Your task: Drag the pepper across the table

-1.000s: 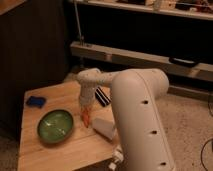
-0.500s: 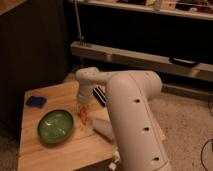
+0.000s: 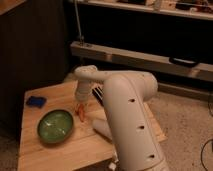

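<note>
Hand (image 3: 80,106) is down at the pepper (image 3: 81,114) now, just right of the green bowl (image 3: 55,125) on the surface (image 3: 55,152). The pepper has barely moved, so the drag's not clearly underway. Can't tell if it's actually gripping.

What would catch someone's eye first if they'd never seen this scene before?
The big white robot arm fills the middle foreground, bending back over the wooden table. Its gripper points down at the small orange pepper near the table's middle, right beside the green bowl. A blue block sits toward the table's far left corner.
</note>
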Robot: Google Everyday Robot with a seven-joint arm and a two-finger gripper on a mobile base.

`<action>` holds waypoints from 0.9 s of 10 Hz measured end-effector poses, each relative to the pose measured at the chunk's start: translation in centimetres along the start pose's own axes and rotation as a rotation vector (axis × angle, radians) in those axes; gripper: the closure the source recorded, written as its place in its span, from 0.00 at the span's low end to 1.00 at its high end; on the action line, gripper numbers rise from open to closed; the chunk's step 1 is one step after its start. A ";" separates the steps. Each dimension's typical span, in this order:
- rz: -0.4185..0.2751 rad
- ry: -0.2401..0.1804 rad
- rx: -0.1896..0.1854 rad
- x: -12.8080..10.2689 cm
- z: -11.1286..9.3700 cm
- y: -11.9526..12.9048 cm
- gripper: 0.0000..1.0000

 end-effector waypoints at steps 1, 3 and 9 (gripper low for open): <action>-0.004 -0.002 -0.003 -0.3 -0.1 0.2 0.70; -0.011 -0.001 -0.008 -0.9 -0.1 0.5 0.70; -0.009 -0.010 -0.009 -3.0 -0.7 0.1 0.70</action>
